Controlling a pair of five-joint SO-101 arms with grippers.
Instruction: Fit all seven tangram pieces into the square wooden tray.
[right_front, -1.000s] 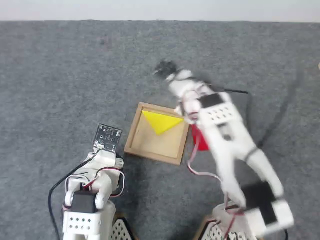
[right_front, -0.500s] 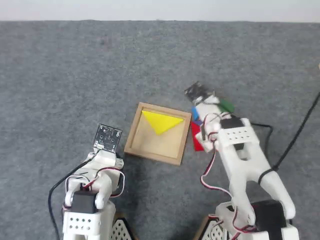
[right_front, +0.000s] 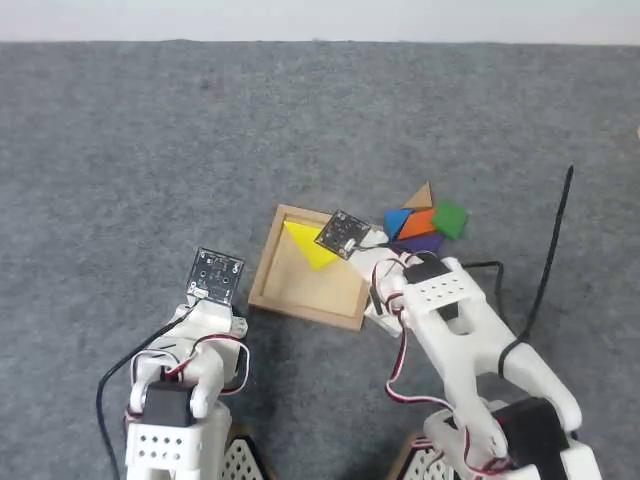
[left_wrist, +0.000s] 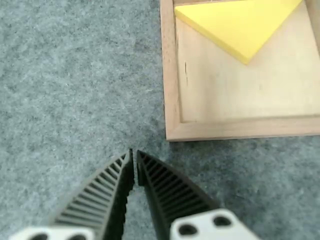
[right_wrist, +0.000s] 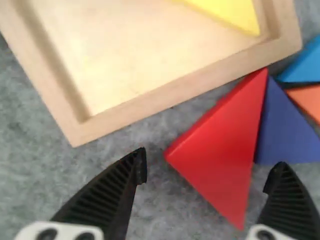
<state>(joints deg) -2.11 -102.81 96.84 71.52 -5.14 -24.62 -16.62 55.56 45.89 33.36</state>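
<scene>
The square wooden tray (right_front: 302, 303) lies mid-table with a yellow triangle (right_front: 306, 246) in its far corner. In the right wrist view my right gripper (right_wrist: 210, 161) is open, its fingers on either side of a red triangle (right_wrist: 220, 150) that lies on the carpet just outside the tray (right_wrist: 150, 100). A dark blue piece (right_wrist: 281, 131) touches the red one. Tan (right_front: 421, 196), blue (right_front: 397, 220), orange (right_front: 417, 222), green (right_front: 450, 218) and purple (right_front: 424, 242) pieces cluster right of the tray. My left gripper (left_wrist: 133, 156) is shut and empty near the tray's rim (left_wrist: 169, 75).
Grey carpet covers the whole table. The left arm (right_front: 195, 345) stands at the tray's near left and the right arm (right_front: 450, 320) at its near right. A black cable (right_front: 550, 260) runs along the right side. Open carpet lies behind and to the left of the tray.
The right arm has pulled back from beyond the tray's far right corner and now hangs over the red triangle at the tray's near right. The left arm has not moved.
</scene>
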